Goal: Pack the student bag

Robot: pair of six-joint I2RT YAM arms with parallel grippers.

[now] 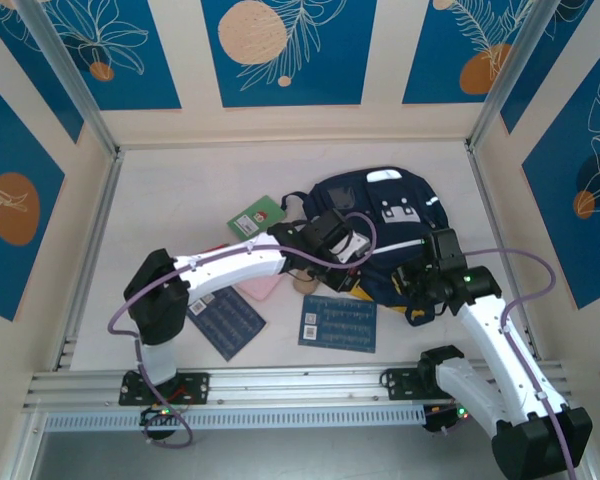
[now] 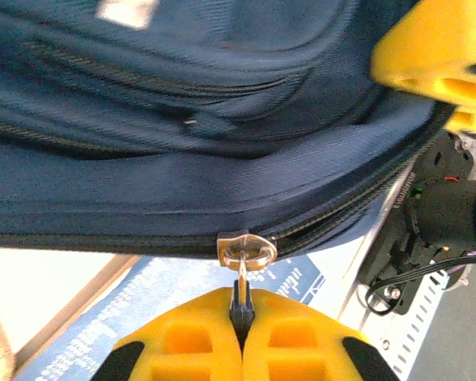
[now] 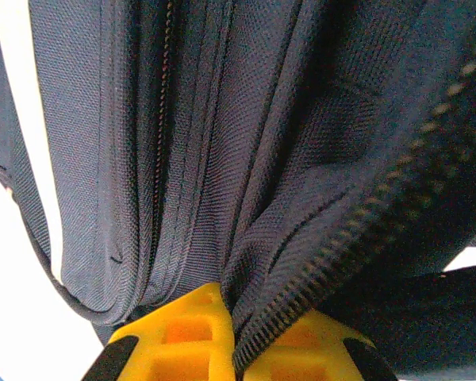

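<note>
Student bag (image 1: 380, 215) lies toward the far right of the white surface (image 1: 180, 190), its zipped side turned to the arms. Left hand (image 2: 239, 313) is pressed together on the metal zipper pull (image 2: 242, 270) hanging from that side. Right hand (image 3: 234, 337) pinches a fold of the bag's navy fabric beside a zipper track. A blue printed booklet (image 1: 338, 322) lies near the surface's near edge, and a green card (image 1: 257, 216) lies left of the bag.
</note>
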